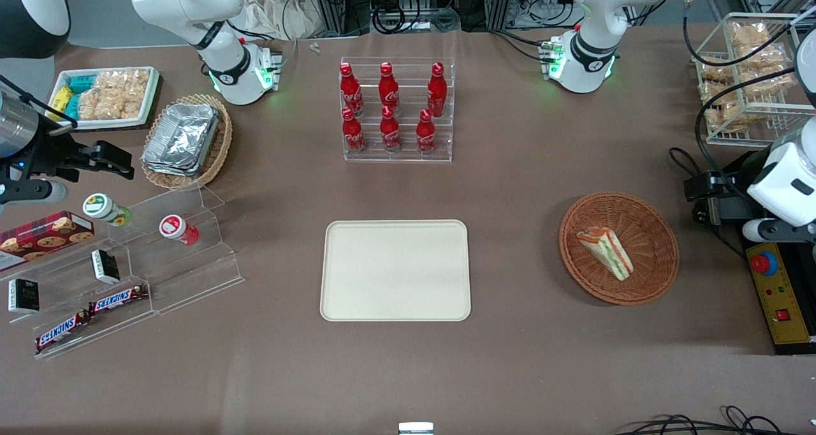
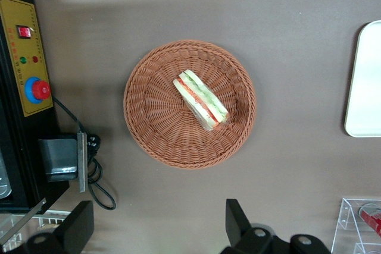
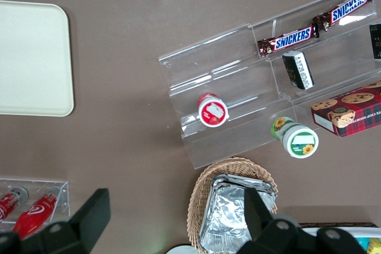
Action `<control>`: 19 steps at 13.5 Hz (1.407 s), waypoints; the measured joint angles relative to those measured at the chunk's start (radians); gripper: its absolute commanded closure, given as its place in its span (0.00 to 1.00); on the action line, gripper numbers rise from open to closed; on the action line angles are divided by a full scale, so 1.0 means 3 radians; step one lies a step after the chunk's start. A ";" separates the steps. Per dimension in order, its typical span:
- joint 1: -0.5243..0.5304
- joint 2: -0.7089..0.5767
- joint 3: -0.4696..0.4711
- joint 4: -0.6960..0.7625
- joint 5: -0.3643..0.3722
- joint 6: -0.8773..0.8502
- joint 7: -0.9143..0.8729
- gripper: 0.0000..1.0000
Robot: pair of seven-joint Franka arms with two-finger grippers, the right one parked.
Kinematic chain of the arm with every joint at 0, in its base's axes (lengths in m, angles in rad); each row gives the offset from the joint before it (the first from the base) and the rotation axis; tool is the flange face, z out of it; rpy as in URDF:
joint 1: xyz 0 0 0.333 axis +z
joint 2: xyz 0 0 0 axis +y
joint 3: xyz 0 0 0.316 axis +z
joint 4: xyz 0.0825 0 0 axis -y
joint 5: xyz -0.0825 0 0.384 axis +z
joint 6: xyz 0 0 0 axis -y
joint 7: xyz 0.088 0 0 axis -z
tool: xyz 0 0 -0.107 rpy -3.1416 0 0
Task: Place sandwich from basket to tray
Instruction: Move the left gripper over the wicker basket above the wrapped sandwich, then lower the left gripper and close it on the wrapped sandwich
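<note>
We are looking down on a brown counter (image 1: 523,186) with cables and rack legs crowding the top edge of the front view. The cream tray (image 1: 395,270) is lying bare at the centre of that frame, and the round reddish basket (image 1: 650,272) is sitting at the right, well apart from the tray. The sandwich (image 1: 605,252) is lying in the basket, slightly off centre, its striped cut face turned up.

At the right edge of the front view the working arm is reaching in above a black and yellow control box (image 1: 781,294), beside the basket. In the wrist view we are seeing the claw (image 2: 158,227) hanging high over the counter with its two dark fingers (image 2: 238,224) spread wide apart, holding nothing; the basket (image 2: 149,129) and the sandwich (image 2: 201,100) are lying below it, clear of the fingertips.

In the front view the claw itself is visible near the control box. In the wrist view the tray (image 2: 364,81) is showing only one rounded end.
</note>
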 measured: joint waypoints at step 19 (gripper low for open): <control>-0.0022 0.0102 -0.0006 -0.1983 -0.0187 0.2414 -0.1586 0.05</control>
